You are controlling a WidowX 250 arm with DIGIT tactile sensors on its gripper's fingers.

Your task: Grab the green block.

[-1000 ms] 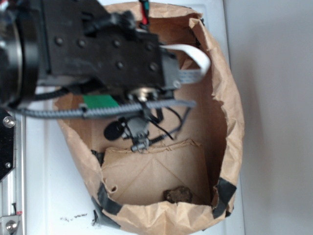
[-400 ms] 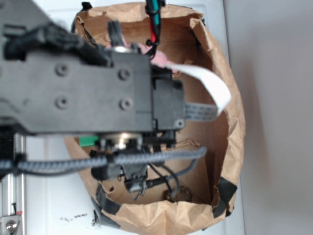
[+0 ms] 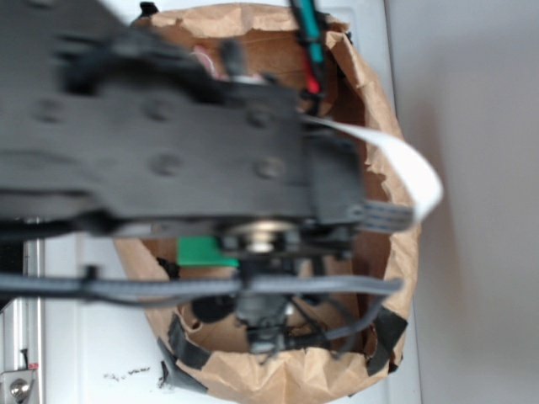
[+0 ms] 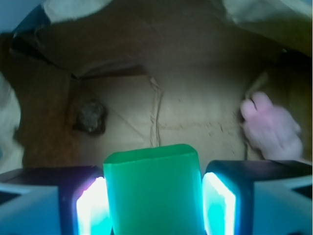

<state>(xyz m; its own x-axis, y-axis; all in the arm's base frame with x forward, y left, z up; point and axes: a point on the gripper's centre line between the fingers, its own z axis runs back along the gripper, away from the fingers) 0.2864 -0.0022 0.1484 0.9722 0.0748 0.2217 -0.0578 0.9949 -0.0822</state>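
Green block (image 4: 152, 188) sits clamped between both pads of the tool (image 4: 154, 205); the exterior view is mostly blocked by the blurred arm (image 3: 160, 160).

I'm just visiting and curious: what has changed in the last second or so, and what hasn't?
The arm has swung nearer the exterior camera, filling more of the view, and the green block came with it, still between the gripper fingers. The paper bag, the pink plush toy and the dark lump stayed put.
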